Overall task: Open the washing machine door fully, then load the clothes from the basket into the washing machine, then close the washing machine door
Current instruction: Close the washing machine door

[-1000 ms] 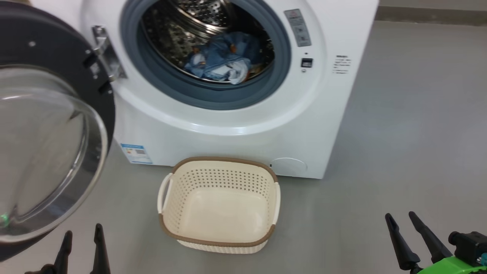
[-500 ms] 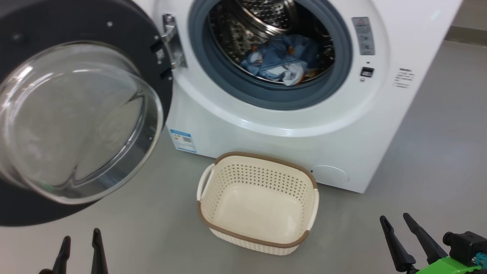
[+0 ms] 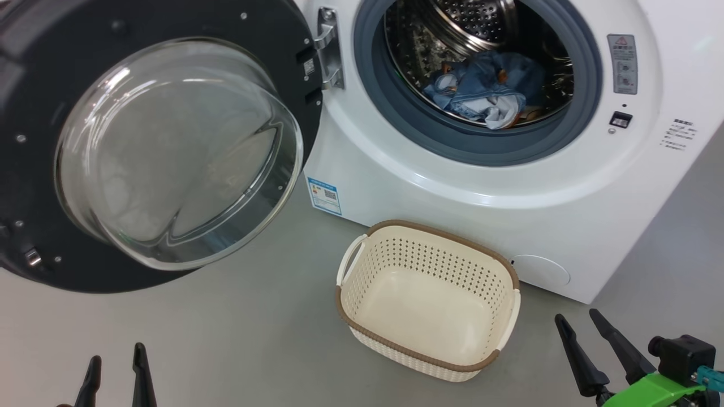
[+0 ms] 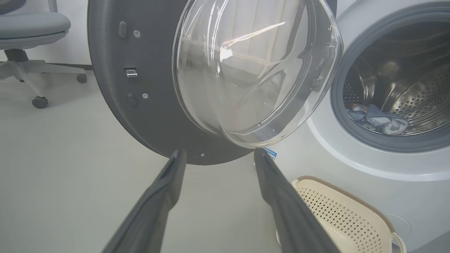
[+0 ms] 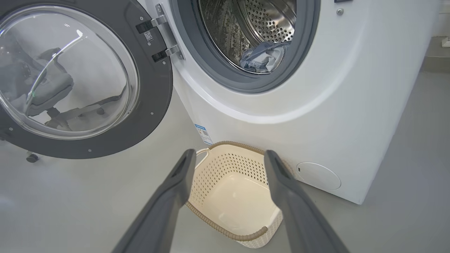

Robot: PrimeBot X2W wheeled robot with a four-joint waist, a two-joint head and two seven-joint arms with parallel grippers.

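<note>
clothes [image 3: 483, 93] in washing machine [image 3: 452, 192] — well beyond left gripper [image 3: 116, 351], right gripper [image 3: 576, 314] | both spread wide

Black washing machine door [image 3: 175, 152] hangs wide open; blue clothes [image 3: 486, 93] lie inside the washing machine [image 3: 452, 192]; cream basket [image 3: 430, 260] empty before it

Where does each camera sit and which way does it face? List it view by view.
Head view: on the head, looking down at the washing machine, open washing machine door and empty basket; left claw and right claw at the bottom corners.
Left wrist view: low on the left arm, facing the door's glass; own two fingers.
Right wrist view: on the right arm, facing the basket; own two fingers.
Shared by all: the clothes in the drum.
</note>
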